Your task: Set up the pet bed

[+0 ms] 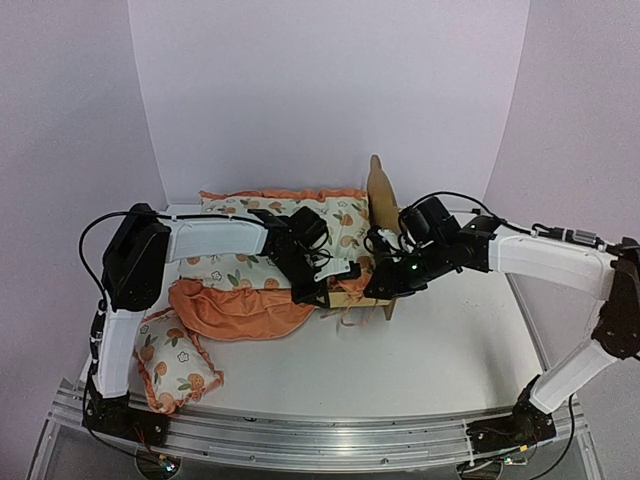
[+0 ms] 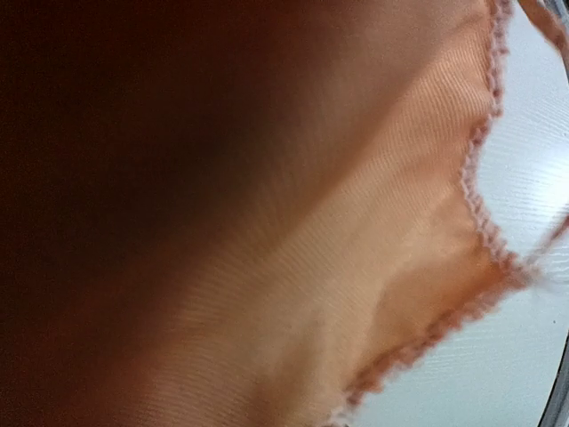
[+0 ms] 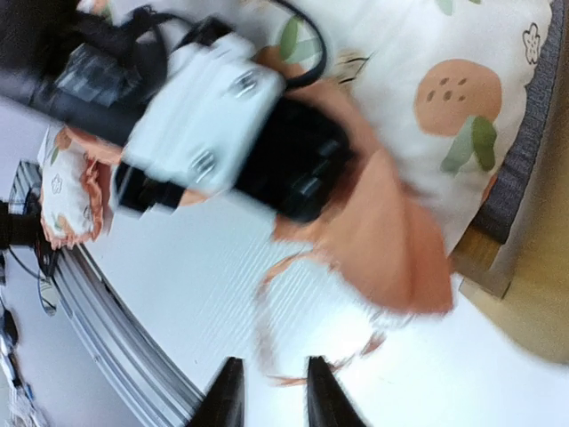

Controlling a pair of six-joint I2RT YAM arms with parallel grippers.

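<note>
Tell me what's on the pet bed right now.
Fruit-print cushion lies partly over the pet bed, orange ruffle hanging off. Its base is mostly hidden beneath.

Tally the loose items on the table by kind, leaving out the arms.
Plywood pet bed frame: 1
Fruit-print mattress cushion: 1
Fruit-print pillow: 1
Total: 3

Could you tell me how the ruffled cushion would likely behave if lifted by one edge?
Probably floppy: the cushion slumps in folds partly off the pet bed. Its thin orange ruffle crumples loosely, so it would likely drape and drag.
</note>
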